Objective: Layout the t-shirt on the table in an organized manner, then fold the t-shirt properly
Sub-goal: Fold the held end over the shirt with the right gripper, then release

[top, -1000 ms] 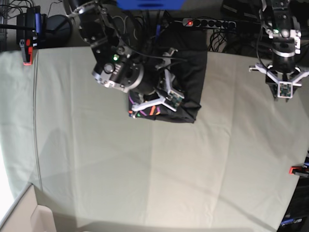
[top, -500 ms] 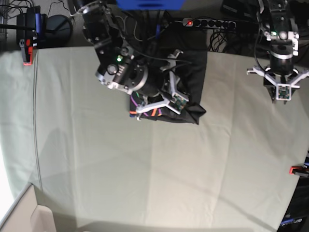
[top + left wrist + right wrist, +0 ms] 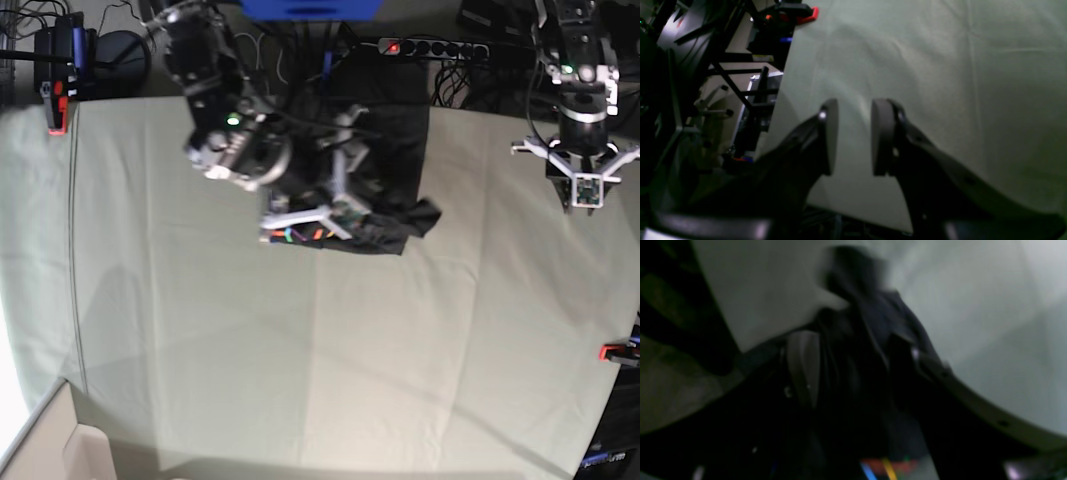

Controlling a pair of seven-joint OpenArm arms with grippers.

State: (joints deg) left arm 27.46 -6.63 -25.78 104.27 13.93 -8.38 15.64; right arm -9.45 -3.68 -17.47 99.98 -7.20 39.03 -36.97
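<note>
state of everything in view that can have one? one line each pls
t-shirt: bunched in a dark heap at the table's far edge, coloured print showing at its near edge
table: covered in creased pale cloth
left pincer: jaws apart, holding nothing, above bare cloth
right pincer: over the heap, dark fabric between its fingers; too blurred to tell whether it grips
power strip: red switch lit

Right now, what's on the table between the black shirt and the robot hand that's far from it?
Nothing: in the base view, only bare pale grey-green table cloth lies between the charcoal-black fabric t-shirt and the left gripper.
</note>
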